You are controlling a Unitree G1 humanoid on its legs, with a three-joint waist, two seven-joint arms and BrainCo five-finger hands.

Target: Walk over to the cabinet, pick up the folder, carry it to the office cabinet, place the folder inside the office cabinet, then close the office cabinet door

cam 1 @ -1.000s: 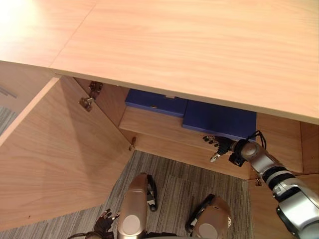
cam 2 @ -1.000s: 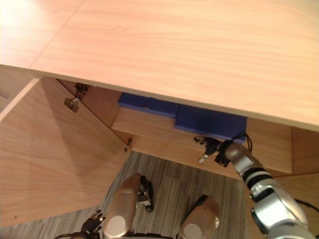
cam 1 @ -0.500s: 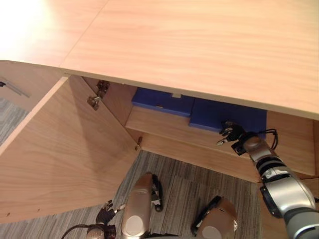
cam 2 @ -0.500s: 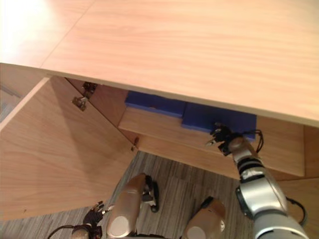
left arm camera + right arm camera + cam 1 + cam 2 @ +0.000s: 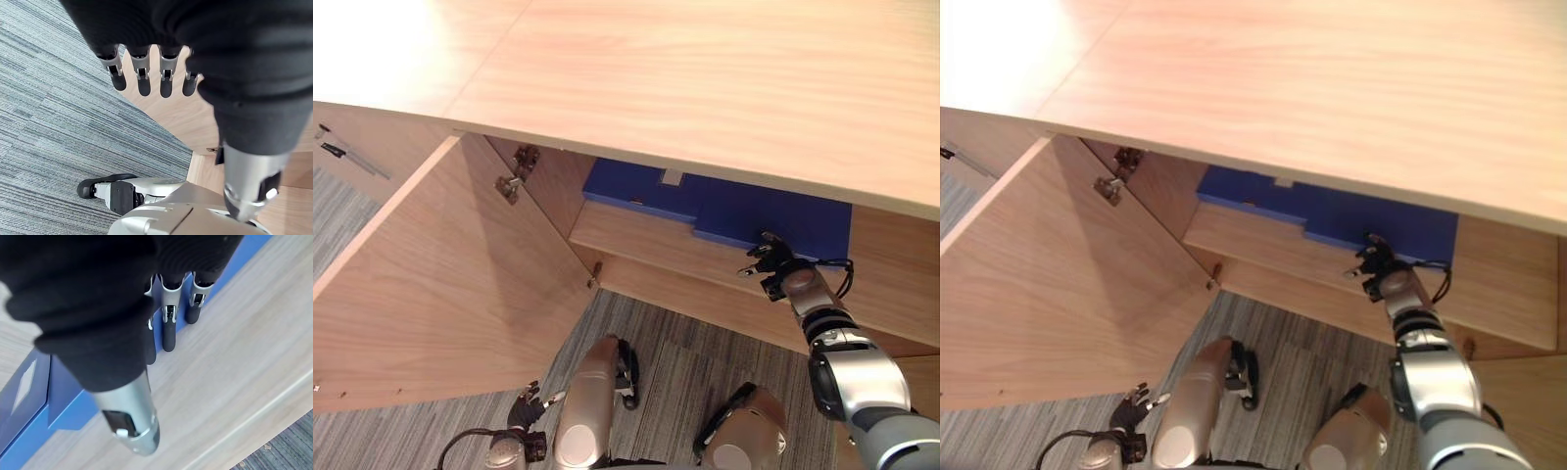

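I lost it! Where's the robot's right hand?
The right hand is inside the open cabinet, right side of the eye views, at the edge of the right blue folder.

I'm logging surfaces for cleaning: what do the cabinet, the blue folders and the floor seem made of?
Cabinet: light board with printed-looking wood grain, smooth and matt, probably laminate. Blue folders: flat, matt, uniform blue, likely plastic or card; hard to tell. Floor: grey carpet, with fine woven stripes.

Right arm (image 5: 850, 377): silver-grey shells with black rings toward the wrist; right hand (image 5: 767, 260) and left hand (image 5: 143, 78) alike carry a dark ribbed cover (image 5: 88, 298) over back and wrist, silver fingers (image 5: 168, 330) with dark tips, and a smooth silver thumb (image 5: 129, 417) with a small dark inset.
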